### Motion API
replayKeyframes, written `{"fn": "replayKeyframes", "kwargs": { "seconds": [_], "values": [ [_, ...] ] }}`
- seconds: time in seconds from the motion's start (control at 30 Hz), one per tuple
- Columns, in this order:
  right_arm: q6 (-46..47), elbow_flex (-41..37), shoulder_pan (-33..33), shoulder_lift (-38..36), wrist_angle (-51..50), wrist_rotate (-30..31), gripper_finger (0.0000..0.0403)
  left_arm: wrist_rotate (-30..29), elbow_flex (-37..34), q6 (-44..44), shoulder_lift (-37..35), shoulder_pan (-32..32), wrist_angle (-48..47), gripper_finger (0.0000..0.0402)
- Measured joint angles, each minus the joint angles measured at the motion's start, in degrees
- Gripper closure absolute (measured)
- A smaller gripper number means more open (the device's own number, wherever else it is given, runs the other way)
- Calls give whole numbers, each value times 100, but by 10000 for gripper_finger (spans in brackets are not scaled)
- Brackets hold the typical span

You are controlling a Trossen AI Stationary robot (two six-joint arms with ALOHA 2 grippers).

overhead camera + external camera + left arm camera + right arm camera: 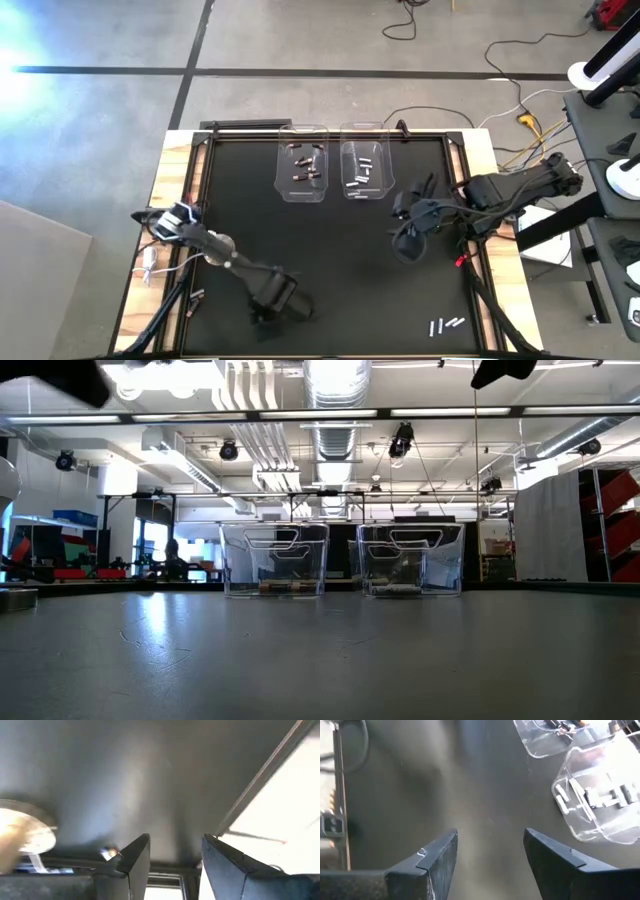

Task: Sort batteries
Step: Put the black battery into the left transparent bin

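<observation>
Fingers on both arms stand apart with nothing between them.

High view: black mat [330, 250] fills the middle of the frame, framed by the wooden table edge [170, 230]. Two clear bins sit side by side at upper centre. Left bin [303, 160] holds dark, copper-tinted batteries [306, 168]; right bin [365, 162] holds silvery-white batteries [362, 172]. Four loose silvery batteries [445, 325] lie on the mat at lower right, well apart from both bins. Left gripper [270, 318] sits low at lower centre-left, near the mat's bottom edge. Right gripper [412, 208] hovers right of centre, just below and to the right of the right bin. A small red object [461, 261] lies at the mat's right border.

Low view: both bins stand upright at mid-frame, the left bin [275, 560] and the right bin [410, 560], contents showing as a thin layer on each floor. Neither gripper shows clearly; only dark shapes at the top corners.

Left wrist view: left gripper [172, 857] at bottom centre, its two dark fingers [135, 860] spread over bare mat, near a pale strip at the frame's right.

Right wrist view: right gripper [490, 852] at bottom centre, fingers [440, 855] wide apart over empty mat. Silvery batteries [592, 795] show in the bin at right; the dark ones [560, 726] show in the bin at the top edge.
</observation>
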Motion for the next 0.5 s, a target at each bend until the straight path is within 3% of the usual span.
{"fn": "replayKeyframes", "kwargs": {
  "seconds": [0.2, 0.5],
  "values": [
    [469, 20, -7, 107, 913, 22, 184, 698, -1809, -750, -586, -515, 1234, 246],
    [650, 22, -4, 269, 2044, 20, 184, 1314, -3946, -2023, -1702, -975, 1865, 246]
  ]
}}
